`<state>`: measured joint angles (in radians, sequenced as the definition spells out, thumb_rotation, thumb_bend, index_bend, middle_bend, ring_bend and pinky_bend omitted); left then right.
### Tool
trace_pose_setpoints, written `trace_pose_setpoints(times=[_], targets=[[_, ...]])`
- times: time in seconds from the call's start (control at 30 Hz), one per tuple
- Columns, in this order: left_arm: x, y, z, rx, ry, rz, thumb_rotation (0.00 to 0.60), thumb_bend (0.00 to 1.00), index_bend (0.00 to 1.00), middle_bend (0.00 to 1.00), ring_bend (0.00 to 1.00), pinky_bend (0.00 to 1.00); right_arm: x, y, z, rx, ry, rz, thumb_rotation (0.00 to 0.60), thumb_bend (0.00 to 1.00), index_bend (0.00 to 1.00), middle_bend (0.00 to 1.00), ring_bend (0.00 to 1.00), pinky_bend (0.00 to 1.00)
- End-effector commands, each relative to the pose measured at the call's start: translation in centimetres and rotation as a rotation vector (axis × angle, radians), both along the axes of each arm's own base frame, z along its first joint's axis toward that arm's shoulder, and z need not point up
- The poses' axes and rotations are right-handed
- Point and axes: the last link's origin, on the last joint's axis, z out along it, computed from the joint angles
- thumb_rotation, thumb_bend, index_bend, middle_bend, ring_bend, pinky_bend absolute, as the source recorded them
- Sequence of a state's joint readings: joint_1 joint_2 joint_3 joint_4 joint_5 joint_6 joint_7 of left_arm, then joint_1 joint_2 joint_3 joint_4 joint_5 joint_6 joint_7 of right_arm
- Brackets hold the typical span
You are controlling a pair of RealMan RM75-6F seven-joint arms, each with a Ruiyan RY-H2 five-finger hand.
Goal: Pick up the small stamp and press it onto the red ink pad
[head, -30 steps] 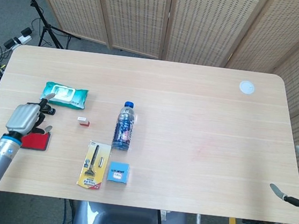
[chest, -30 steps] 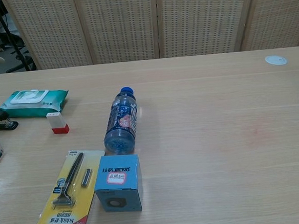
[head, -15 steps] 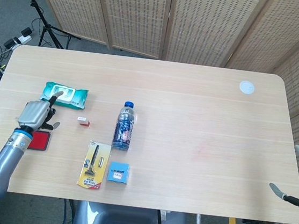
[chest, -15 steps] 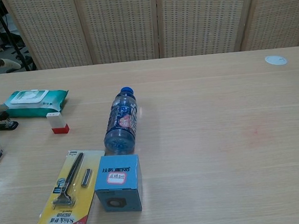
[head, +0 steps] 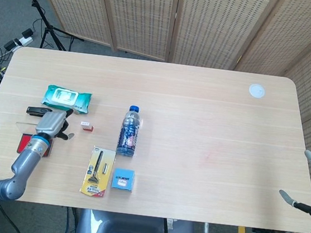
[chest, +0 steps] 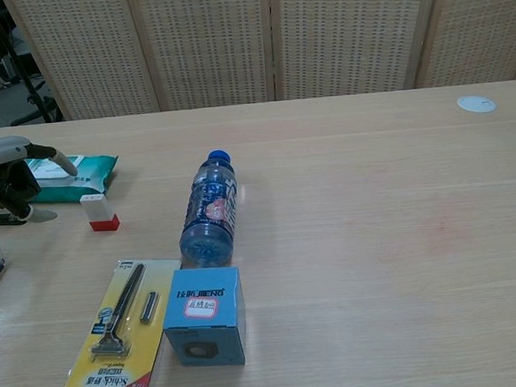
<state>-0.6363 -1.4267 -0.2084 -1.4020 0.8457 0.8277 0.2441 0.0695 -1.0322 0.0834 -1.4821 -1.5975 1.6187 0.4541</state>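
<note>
Stamp untouched on table; left robot hand near, low, seemingly empty, fingers spread.

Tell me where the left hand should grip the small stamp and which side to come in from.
Pinch the stamp by its white upper block, leaving the red base free. It stands upright and apart from the wipes pack and the bottle, so coming in from the left, nearly level, looks best, fingers on two opposite side faces. The left hand already sits just to its left.
</note>
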Motion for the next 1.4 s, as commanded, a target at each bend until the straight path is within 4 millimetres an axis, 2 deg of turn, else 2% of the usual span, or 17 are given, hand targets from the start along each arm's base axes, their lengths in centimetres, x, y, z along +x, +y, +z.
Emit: trace_pose_setpoints(times=[0.03,0.13,0.33,0.67,0.97,1.4], targets=[[0.6,0.4,-0.7,0.01,-0.003,-0.011,0.6,0.53,0.32,1.0,0.96,1.0,0.0,-0.1,0.0,0.002,-0.001,-0.003,0.6,0.0,0.0,0.0,0.0,0.0],[0.9,0.8,-1.4,0.017,0.002,-0.012,0.6,0.53,0.35,1.0,0.96,1.0,-0.1,-0.2,-0.1,0.007,-0.002,-0.005,0.6,0.0,0.0,0.0,0.0,0.0],[1.4,1.3,-2.4,0.021,0.008,0.006,0.6,0.5,0.35,1.0,0.96,1.0,-0.2,-0.3,0.0,0.007,-0.005,-0.007,0.6,0.0,0.0,0.0,0.0,0.0],[1.8,1.3,-3.1,0.05,0.036,-0.009,0.6,0.33,0.41,1.0,0.96,1.0,-0.3,-0.3,0.2,0.004,-0.016,-0.007,0.6,0.0,0.0,0.0,0.0,0.0],[2.0,1.5,-3.4,0.066,0.048,-0.011,0.6,0.36,0.46,1.0,0.96,1.0,-0.3,-0.3,0.2,0.004,-0.017,-0.007,0.6,0.0,0.0,0.0,0.0,0.0],[1.8,1.9,-4.1,0.063,0.044,-0.001,0.6,0.36,0.48,1.0,0.96,1.0,-0.4,-0.4,0.3,0.006,-0.024,-0.01,0.6,0.0,0.0,0.0,0.0,0.0]])
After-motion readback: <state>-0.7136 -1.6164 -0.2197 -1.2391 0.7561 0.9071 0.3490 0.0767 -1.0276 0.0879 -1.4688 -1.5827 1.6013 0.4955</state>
